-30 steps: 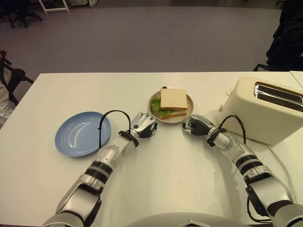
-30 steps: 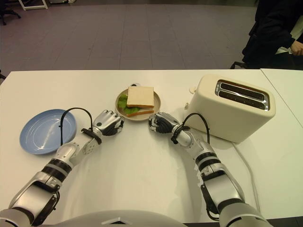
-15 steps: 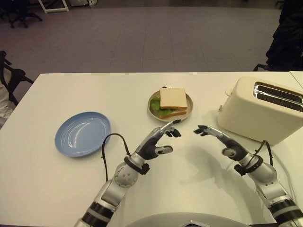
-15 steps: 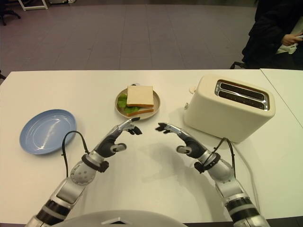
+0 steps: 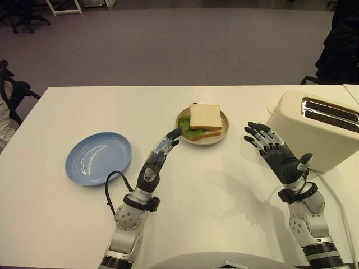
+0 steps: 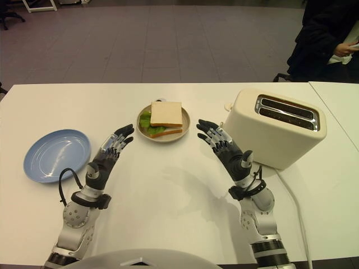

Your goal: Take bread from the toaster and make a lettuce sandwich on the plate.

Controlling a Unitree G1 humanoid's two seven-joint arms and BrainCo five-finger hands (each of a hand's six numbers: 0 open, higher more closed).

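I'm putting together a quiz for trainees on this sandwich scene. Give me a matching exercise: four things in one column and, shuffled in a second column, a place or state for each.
Things:
1. blue plate
2. sandwich
3. toaster
4. right hand

Places or states:
A. open, fingers spread, raised
B. on the small tan plate, lettuce showing under the top slice
C. cream, farthest to the robot's right
D. farthest to the robot's left, no food on it

Pairs: 1-D, 2-B, 3-C, 4-A
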